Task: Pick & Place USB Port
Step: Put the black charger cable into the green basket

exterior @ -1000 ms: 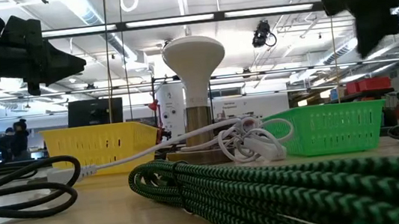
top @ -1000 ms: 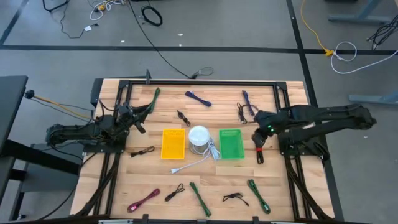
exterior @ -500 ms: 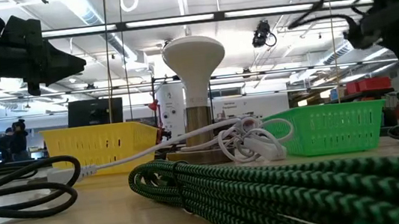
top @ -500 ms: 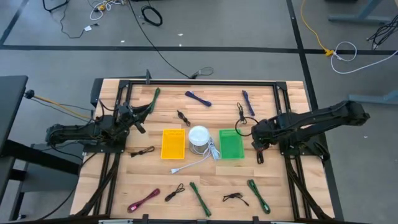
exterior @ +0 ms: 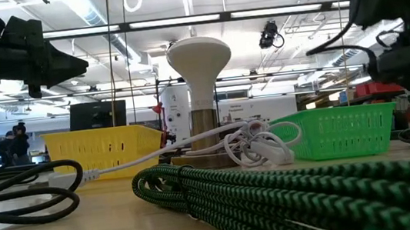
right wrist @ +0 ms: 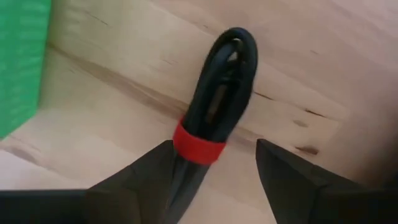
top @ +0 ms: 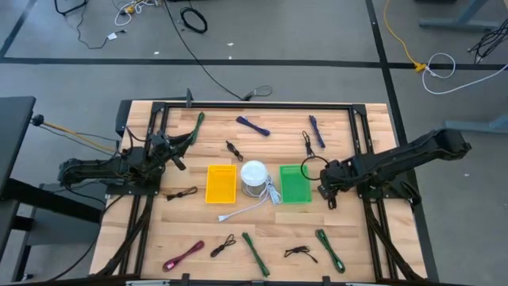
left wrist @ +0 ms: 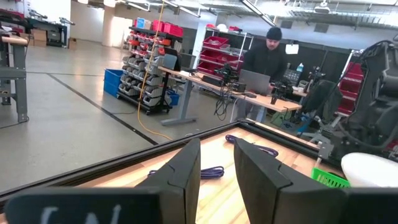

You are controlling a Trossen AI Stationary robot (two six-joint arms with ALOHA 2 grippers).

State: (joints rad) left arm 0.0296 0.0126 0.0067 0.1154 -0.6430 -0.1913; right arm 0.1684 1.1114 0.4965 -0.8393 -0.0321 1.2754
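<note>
Right gripper (right wrist: pixel 214 180), fingers spread, is straddling one black coiled cable with a red band (right wrist: pixel 214 118), lying right of one green mesh basket (top: pixel 294 183).

The wooden table (top: pixel 357 238) carries a yellow bin (top: pixel 221 183), a white lamp (top: pixel 253 175) and a green bin (top: pixel 294 183) across its centre, with bundled cables scattered around, among them a red-banded black one (right wrist: pixel 214 112) at 3 o'clock.

Grey floor (top: pixel 71 71), loose cables; red-bin shelving (left wrist: pixel 219 50), person at desk (left wrist: pixel 266 59)
</note>
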